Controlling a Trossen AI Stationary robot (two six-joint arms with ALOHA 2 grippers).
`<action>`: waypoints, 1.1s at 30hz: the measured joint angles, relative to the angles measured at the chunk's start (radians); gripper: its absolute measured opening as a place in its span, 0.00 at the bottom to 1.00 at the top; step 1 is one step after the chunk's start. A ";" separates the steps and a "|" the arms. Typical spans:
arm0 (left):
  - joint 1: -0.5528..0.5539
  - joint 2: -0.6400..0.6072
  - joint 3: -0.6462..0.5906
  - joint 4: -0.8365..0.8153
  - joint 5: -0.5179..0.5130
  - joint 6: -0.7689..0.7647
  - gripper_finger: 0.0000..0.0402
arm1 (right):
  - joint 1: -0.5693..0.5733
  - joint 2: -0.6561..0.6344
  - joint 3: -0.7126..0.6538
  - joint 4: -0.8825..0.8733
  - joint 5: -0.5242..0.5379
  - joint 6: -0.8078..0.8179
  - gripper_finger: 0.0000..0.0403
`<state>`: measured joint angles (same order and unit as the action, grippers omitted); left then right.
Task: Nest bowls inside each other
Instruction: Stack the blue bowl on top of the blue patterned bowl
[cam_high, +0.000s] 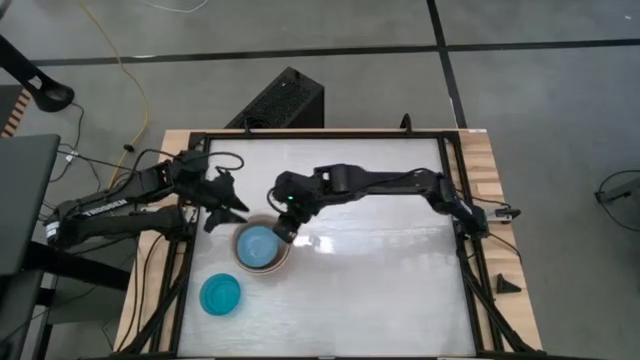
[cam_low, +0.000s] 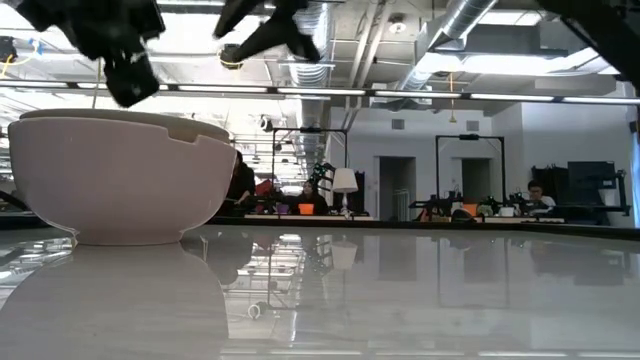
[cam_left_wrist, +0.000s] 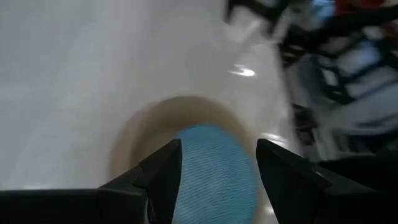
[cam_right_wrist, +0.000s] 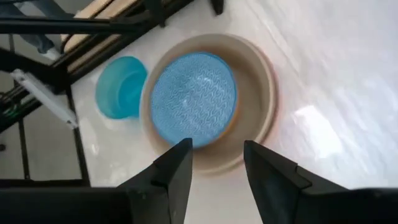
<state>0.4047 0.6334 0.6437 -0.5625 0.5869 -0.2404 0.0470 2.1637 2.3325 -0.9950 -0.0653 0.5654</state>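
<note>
A light blue bowl (cam_right_wrist: 194, 98) sits nested in a grey-beige bowl (cam_right_wrist: 258, 74). A salmon-pink rim (cam_right_wrist: 274, 118) shows around that one. In the low view the outermost bowl is cream-white (cam_low: 115, 180) and stands on its base on the table. The stack (cam_high: 262, 247) is on the table's left half. A bright teal-blue bowl (cam_high: 220, 295) stands alone, upright, nearer the left front corner. My right gripper (cam_high: 284, 230) hangs open above the stack's far right rim. My left gripper (cam_high: 228, 200) is open too, up in the air just to the left of the stack.
Black frame rails (cam_high: 185, 250) run along the table's left and right edges. A black box (cam_high: 285, 100) stands beyond the far edge. The white tabletop (cam_high: 390, 270) to the right of the stack is bare.
</note>
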 joint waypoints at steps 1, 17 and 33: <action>-0.033 0.000 0.000 0.027 0.013 -0.014 0.49 | 0.006 -0.021 0.000 -0.012 0.013 -0.003 0.45; -0.885 0.111 0.157 -0.286 -0.460 -0.409 0.49 | 0.143 -0.169 0.000 -0.297 0.251 -0.150 0.45; -1.231 0.582 0.154 -0.360 -0.676 -0.741 0.49 | 0.175 -0.162 0.000 -0.340 0.253 -0.311 0.45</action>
<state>-0.8265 1.2154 0.7975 -0.9224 -0.0886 -0.9813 0.2222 2.0014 2.3325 -1.3346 0.1875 0.2542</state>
